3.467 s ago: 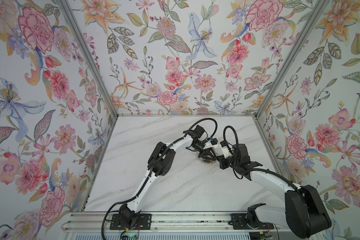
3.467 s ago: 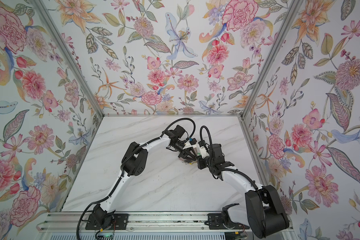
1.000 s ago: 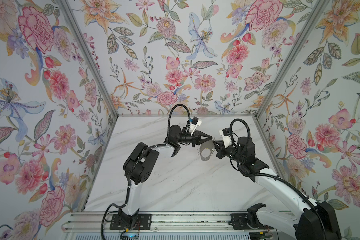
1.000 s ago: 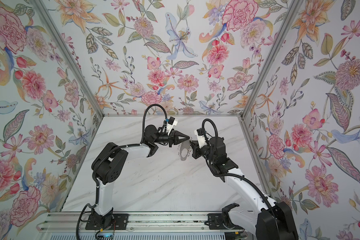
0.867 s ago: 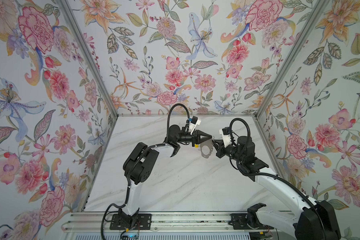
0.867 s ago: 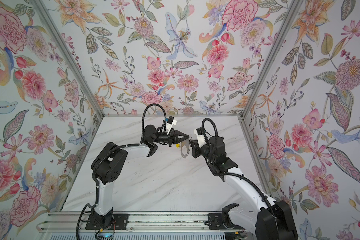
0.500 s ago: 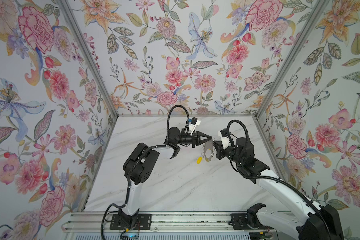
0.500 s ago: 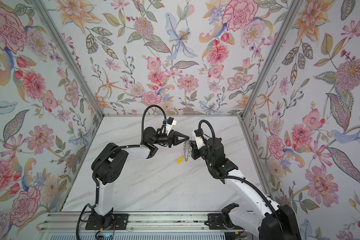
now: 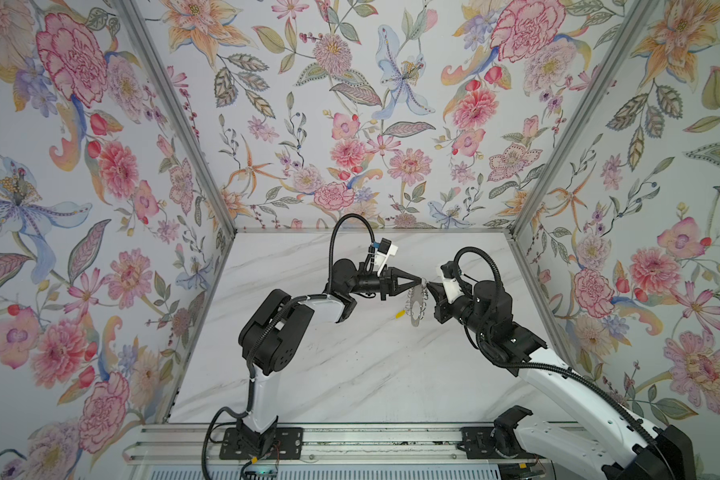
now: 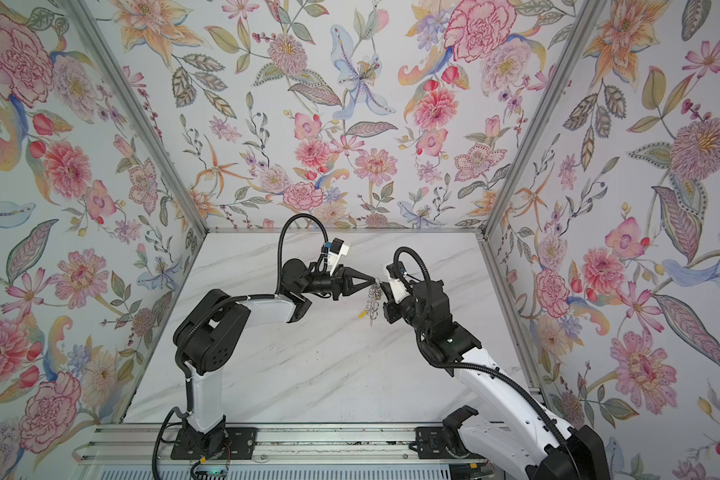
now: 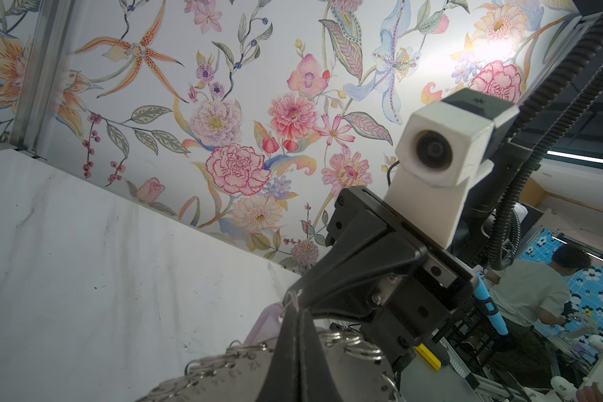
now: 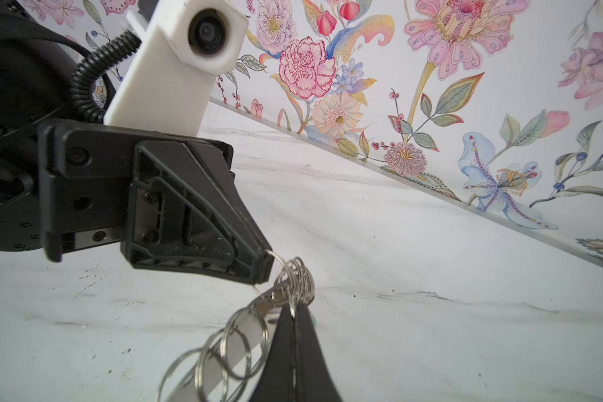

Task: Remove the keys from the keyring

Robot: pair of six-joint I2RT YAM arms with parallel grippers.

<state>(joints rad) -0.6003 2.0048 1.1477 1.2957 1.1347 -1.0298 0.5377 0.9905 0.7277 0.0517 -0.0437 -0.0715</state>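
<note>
The left arm (image 9: 316, 306) reaches in. The left jaws squeeze tight on one thin wire ring (image 12: 275, 257) at the top of the keyring (image 9: 415, 306). The keyring is a flat grey metal plate with shiny little rings all round its edge. It hangs in the air over the white marble bench (image 9: 350, 374), with its long way pointing down. Tiny numbers (image 11: 237, 370) on its edge look like 12, 13, 14. A yellow key tag (image 9: 399, 313) dangles on its left side. The right jaws clamp the top too.

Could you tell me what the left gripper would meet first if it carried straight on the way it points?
Probably the right gripper: the left gripper points at it nearly tip to tip, with only rings of the keyring between them.
</note>
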